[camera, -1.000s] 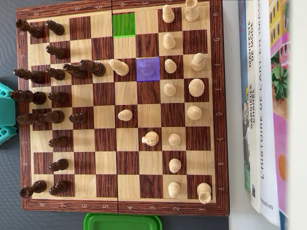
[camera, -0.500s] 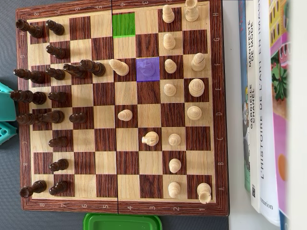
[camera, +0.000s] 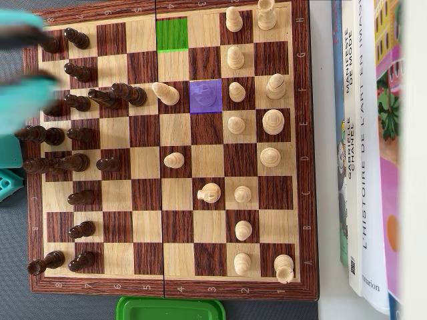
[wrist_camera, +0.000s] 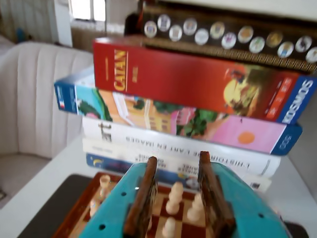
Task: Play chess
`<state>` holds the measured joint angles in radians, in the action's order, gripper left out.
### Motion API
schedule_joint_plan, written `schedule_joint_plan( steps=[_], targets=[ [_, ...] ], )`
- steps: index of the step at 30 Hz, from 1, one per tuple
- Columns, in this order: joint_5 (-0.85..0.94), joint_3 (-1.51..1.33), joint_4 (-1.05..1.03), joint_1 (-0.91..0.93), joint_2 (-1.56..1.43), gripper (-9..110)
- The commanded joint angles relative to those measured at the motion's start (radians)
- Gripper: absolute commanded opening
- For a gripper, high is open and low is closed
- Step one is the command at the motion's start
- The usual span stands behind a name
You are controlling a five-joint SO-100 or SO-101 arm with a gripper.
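A stack of books and game boxes, the red Catan box among them, fills the upper wrist view. In the overhead view the chessboard spans the frame, dark pieces at left, light pieces at right. The teal gripper hangs at bottom centre of the wrist view, jaws apart, holding nothing.

The white table holds a dark mat. The wooden chess board lies on the mat. A stack of books and game boxes sits beside it. A green lid touches the board's lower edge in the overhead view.
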<state>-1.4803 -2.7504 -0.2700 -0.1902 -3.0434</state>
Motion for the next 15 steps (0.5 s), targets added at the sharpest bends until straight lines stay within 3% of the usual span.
schedule_joint_plan(
  steps=[1, 5, 15],
  targets=[
    [-0.006, 0.155, -0.167, 0.012, 0.098, 13],
    [-0.015, 0.336, -0.344, 0.014, 0.265, 13],
    [-0.267, 0.749, -0.758, 0.009, 0.698, 13]
  ],
)
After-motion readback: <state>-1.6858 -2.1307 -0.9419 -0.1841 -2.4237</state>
